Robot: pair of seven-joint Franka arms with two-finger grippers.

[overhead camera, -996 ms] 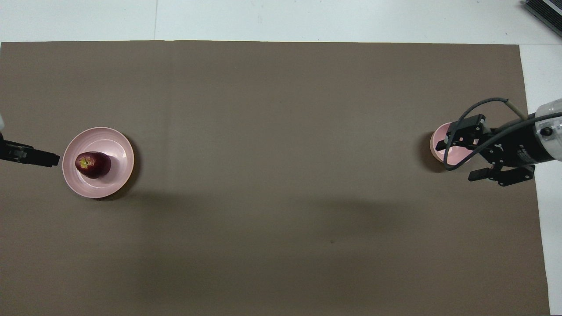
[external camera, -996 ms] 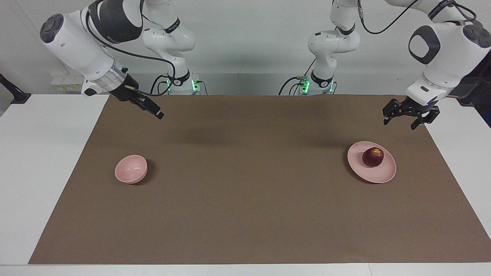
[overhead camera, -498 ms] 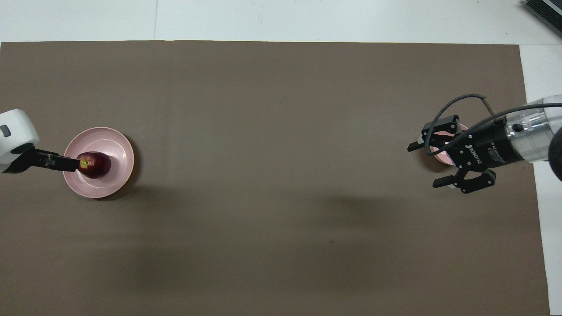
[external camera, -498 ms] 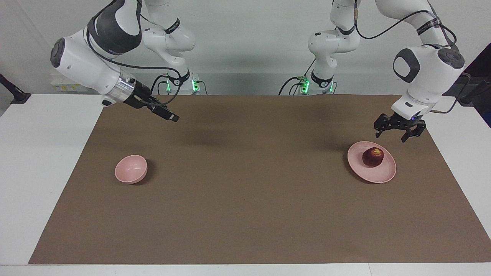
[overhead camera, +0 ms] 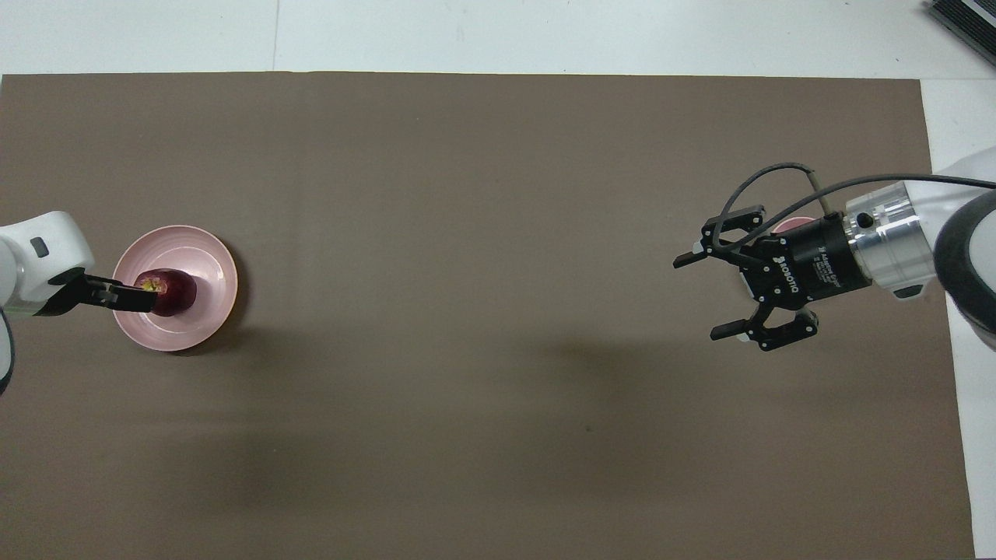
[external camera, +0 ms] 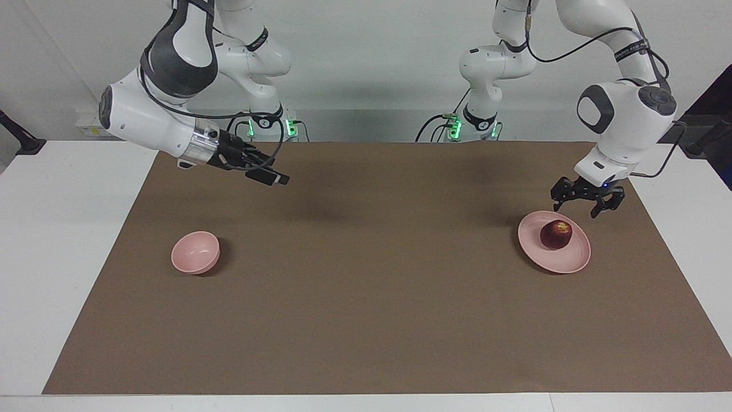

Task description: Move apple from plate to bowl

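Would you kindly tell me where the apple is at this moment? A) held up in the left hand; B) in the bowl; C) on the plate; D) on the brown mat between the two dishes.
C: the apple sits on the plate, with the open left hand above the plate's edge and not gripping it, and the bowl holds nothing.

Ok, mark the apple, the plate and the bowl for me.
apple [external camera: 556, 235]: facing view, middle of its dark red side.
plate [external camera: 572, 262]: facing view, bare pink surface beside the apple.
bowl [external camera: 195, 250]: facing view, inside of its hollow.
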